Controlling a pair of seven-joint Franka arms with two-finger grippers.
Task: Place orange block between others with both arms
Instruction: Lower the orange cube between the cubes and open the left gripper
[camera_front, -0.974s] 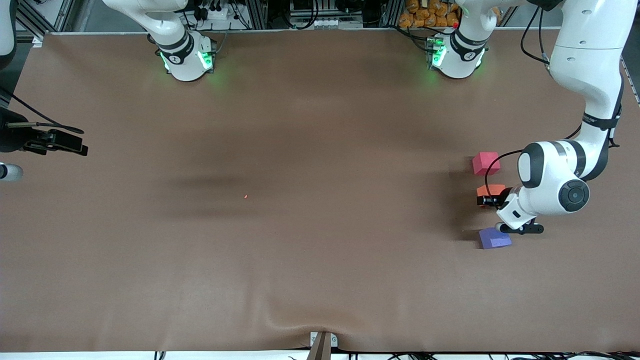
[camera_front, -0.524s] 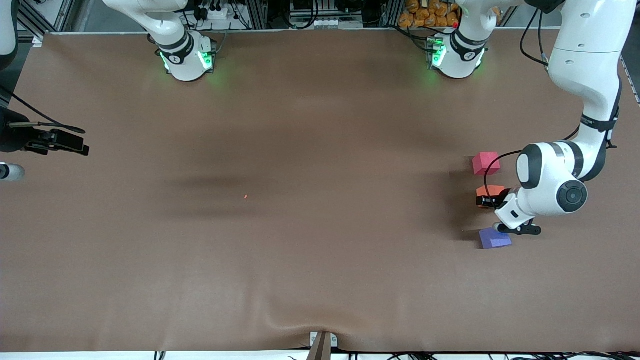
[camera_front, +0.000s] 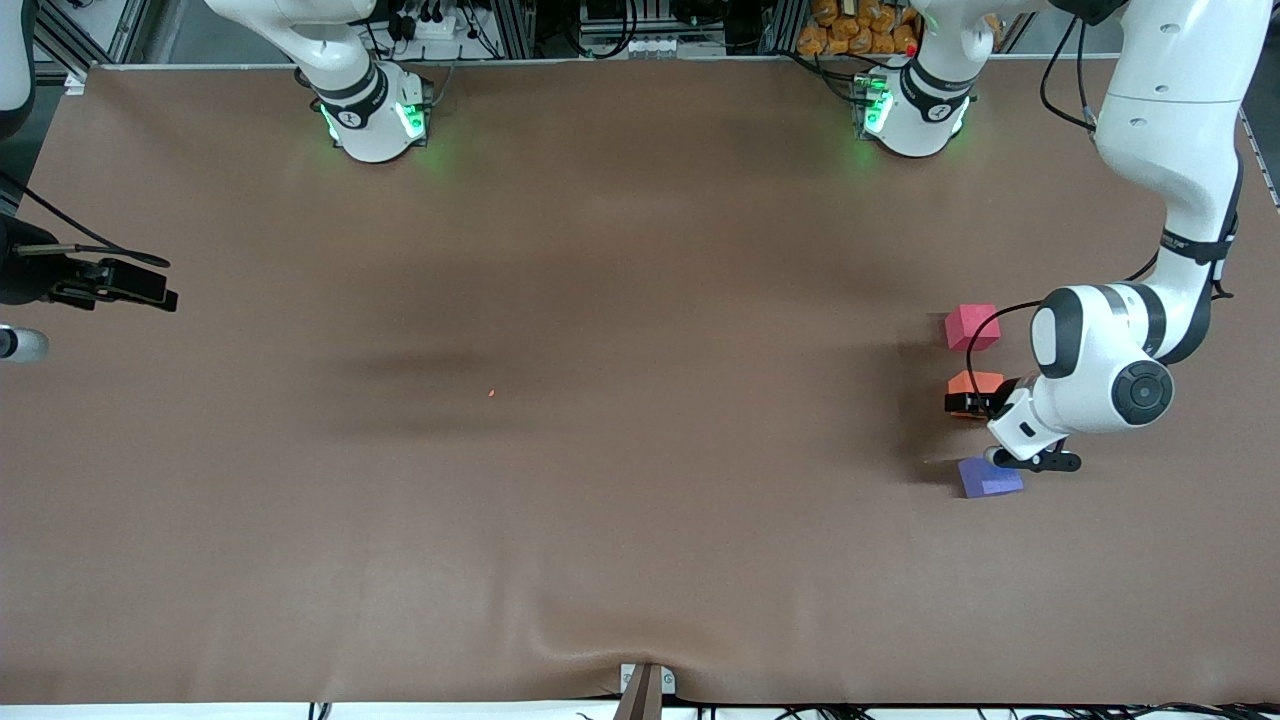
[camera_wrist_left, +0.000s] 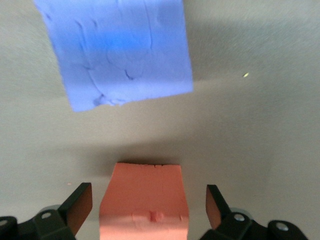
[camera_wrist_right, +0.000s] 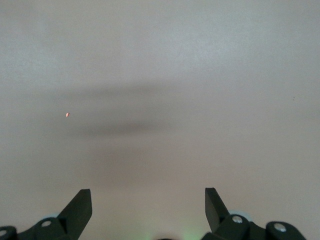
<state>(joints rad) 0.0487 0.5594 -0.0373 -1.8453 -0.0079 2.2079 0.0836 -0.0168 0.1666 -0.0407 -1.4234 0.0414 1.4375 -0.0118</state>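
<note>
Currently, by item:
Orange block (camera_front: 977, 384): set on the tabletop (camera_front: 620, 450) between the red-pink cube (camera_front: 971, 326) and the purple-blue cube (camera_front: 988, 477), apart from both, toward the left arm's end of the tabletop.
Red-pink cube: placed farther from the front camera than the orange block.
Purple-blue cube: placed nearer to the front camera than the orange block.
Left gripper (camera_wrist_left: 145, 212): lowered around the orange block; its jaws are spread wide, a gap being seen on each side of the block in the left wrist view, so nothing is gripped.
Right gripper (camera_wrist_right: 147, 210): held over bare tabletop at the right arm's end, waiting, its jaws spread wide and nothing held.
</note>
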